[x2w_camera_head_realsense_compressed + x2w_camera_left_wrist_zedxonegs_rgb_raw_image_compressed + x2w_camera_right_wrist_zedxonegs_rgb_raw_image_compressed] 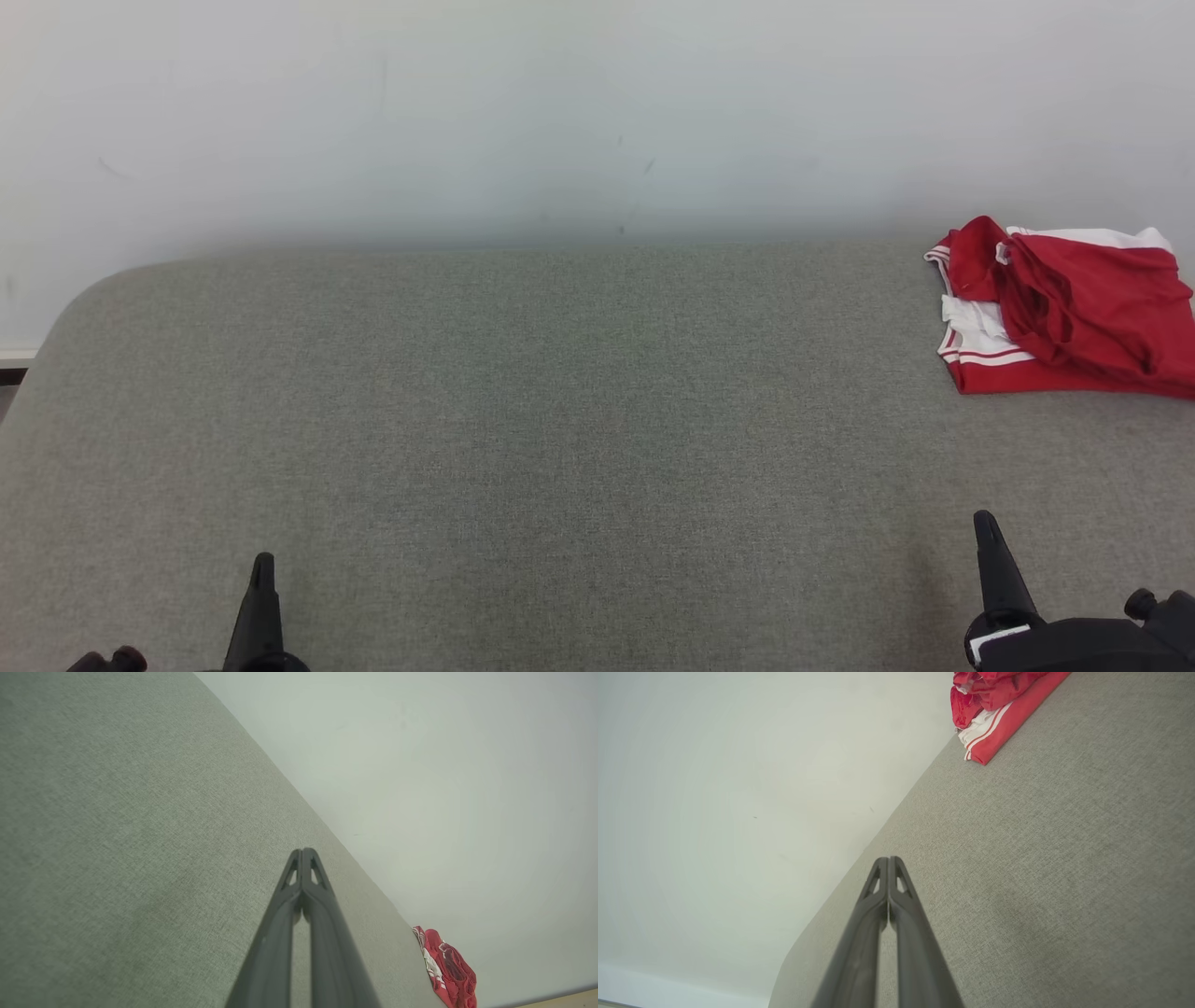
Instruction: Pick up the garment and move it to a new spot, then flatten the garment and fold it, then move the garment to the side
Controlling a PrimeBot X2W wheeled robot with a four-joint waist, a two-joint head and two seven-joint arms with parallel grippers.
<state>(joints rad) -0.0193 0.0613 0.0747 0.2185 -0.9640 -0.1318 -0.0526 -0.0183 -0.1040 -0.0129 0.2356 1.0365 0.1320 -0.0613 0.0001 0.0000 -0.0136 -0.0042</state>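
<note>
The garment (1064, 308) is red with white trim and stripes, folded into a rough bundle at the far right of the grey fabric surface (560, 420), close to the wall. It also appears small at the lower right of the left wrist view (446, 966) and at the top of the right wrist view (994, 709). My left gripper (263, 565) rests low at the near left, shut with nothing in it (303, 851). Near the front right edge my right gripper (985, 523) is likewise shut and empty (888, 859), well short of the garment.
A plain white wall (597, 112) rises directly behind the grey surface. The surface's left end curves round (84, 299), with a strip of floor and skirting beyond it.
</note>
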